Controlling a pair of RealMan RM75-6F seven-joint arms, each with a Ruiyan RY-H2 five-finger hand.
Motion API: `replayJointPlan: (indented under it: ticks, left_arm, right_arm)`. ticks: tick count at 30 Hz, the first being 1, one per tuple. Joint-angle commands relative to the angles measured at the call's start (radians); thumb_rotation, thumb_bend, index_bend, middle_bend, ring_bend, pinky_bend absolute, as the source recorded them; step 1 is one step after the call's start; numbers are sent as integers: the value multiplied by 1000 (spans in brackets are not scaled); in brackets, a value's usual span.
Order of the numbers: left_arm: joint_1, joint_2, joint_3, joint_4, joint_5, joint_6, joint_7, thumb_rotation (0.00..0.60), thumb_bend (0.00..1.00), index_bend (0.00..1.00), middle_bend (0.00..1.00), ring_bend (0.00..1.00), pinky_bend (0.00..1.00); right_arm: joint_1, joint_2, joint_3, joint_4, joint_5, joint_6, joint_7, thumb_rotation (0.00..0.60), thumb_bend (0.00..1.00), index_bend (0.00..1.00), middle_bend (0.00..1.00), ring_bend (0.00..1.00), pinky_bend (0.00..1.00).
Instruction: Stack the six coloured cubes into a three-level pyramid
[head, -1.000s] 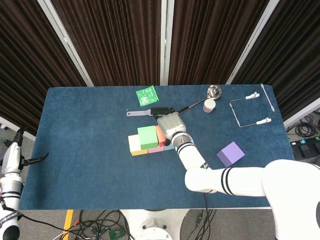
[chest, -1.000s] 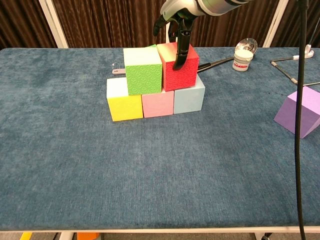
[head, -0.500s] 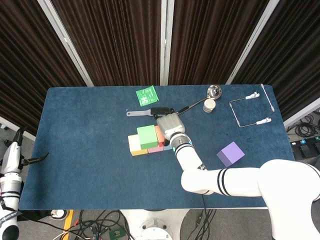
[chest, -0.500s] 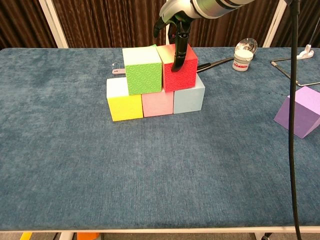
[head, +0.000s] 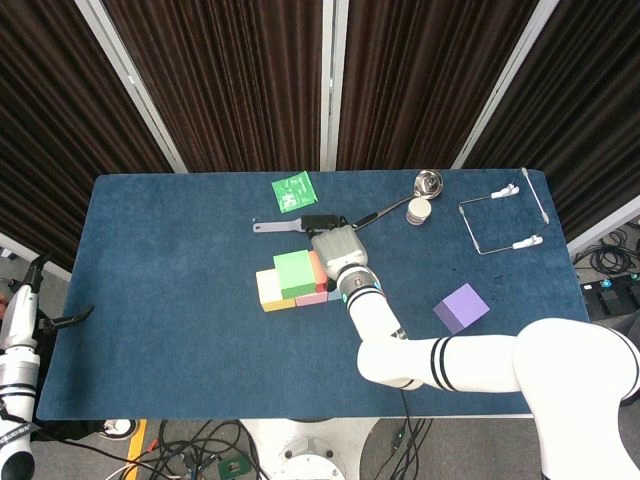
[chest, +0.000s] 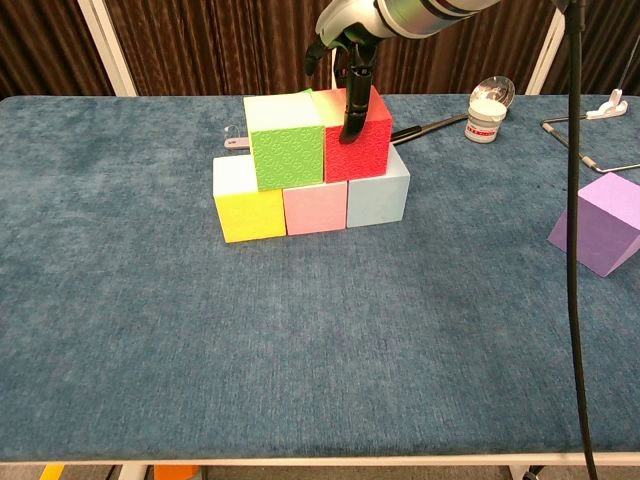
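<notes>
A yellow cube, a pink cube and a light blue cube form a row on the blue table. On top of them stand a green cube and a red cube, side by side and touching. My right hand comes down from above and grips the red cube, with fingers over its front face. In the head view this hand hides most of the red cube. A purple cube lies alone at the right. My left hand hangs off the table's left edge, fingers apart.
Behind the stack lie a black-handled ladle, a small jar, a flat metal tool and a green packet. A wire frame sits at the back right.
My right hand has shifted slightly left with the red cube, closing the small gap to the green cube. The left arm has barely moved.
</notes>
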Motion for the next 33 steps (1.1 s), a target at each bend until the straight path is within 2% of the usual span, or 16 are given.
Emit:
replayJointPlan:
  ticks: [1, 5, 13, 21, 33]
  left_arm:
    - [0, 1, 0, 0, 1, 0, -1, 600, 142, 50, 0, 0, 107]
    - [0, 1, 1, 0, 1, -2, -1, 600, 141, 50, 0, 0, 107]
    - [-2, -1, 3, 6, -3, -10, -5, 600, 142, 51, 0, 0, 107]
    - [-2, 1, 1, 3, -4, -7, -4, 600, 142, 51, 0, 0, 107]
    - [-4, 2, 0, -6, -1, 1, 10, 600, 142, 51, 0, 0, 107]
  right_arm:
    - [-3, 0, 5, 1, 4, -2, -6, 600, 108, 0, 569, 115, 0]
    - [-8, 3, 12, 3, 14, -10, -13, 600, 96, 0, 506, 113, 0]
    - [-17, 14, 27, -1, 20, -17, -22, 600, 49, 0, 310, 56, 0]
    - [-27, 12, 35, -1, 15, -11, -24, 600, 45, 0, 237, 20, 0]
    - [-43, 13, 42, -17, -5, -1, -26, 600, 50, 0, 196, 1, 0]
